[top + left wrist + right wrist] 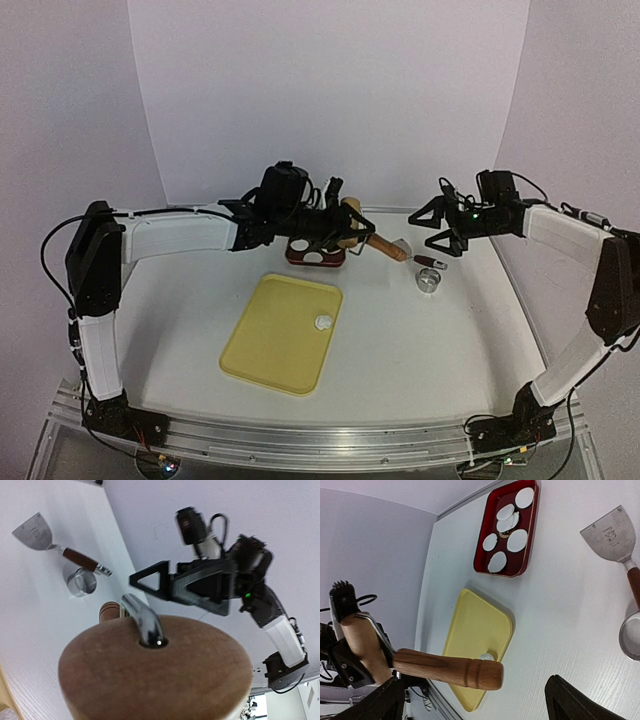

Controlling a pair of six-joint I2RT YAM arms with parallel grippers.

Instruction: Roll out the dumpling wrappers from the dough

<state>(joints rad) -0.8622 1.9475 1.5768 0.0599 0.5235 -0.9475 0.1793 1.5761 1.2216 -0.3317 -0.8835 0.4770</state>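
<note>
Clasping smooth wooden roller [447, 670], seemingly: left fingers [332, 236].

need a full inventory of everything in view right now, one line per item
rectangular red tray: one, red, far side of the table
thin round white dough discs: about six, white, in the tray, some overlapping
flat yellow board: one, yellow, mid-table, in front of the tray
small white dough lump: one, white, on the board near its right edge
wooden rolling pin: one, brown with a metal bracket, raised near the tray
metal scraper with brown handle: one, silver and brown, right of the tray
small metal ring cutter: one, silver, beside the scraper's handle
white table: one, white
left gripper: black, shut on the rolling pin
right gripper: black, open, empty, above the scraper
</note>
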